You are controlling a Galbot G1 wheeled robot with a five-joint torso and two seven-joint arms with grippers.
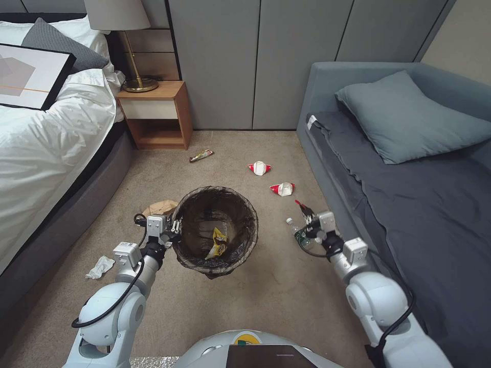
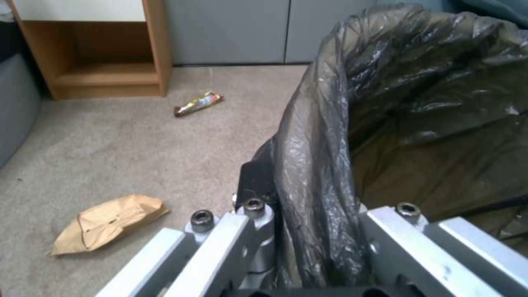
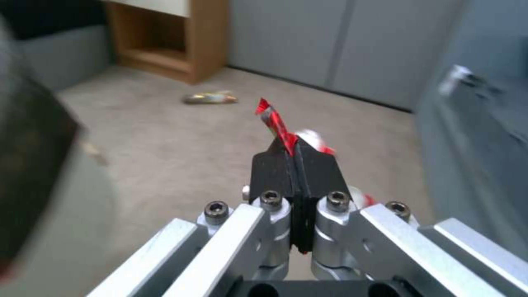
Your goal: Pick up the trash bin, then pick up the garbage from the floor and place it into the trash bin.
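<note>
A robot looks down at a beige carpeted bedroom floor between a white bed and a grey sofa bed. Nearest, its left gripper (image 1: 175, 228) is clamped on the left rim of the trash bin (image 1: 240, 225), a round tapered bin lined with a glossy, wrinkled dark plastic bag, held above the carpet; a yellow snack wrapper (image 1: 218, 243) lies inside. To the right, the right gripper (image 1: 309, 219) has its black pads pressed tight on a thin, shiny red scrap (image 3: 273, 121), which sticks up and forward from the pads. The bin's open mouth lies to this gripper's left, so the drop probably calls for a sideways carry over the rim. Just beneath the right gripper rests a clear green-labelled bottle (image 1: 300, 234). A crumpled brown paper bag (image 2: 107, 220) lies beside the bin's left side. Farther off sit two crushed red-and-white paper cups (image 1: 282, 189), then a dark candy wrapper (image 1: 201, 155) near the wooden nightstand (image 1: 158, 115).
</note>
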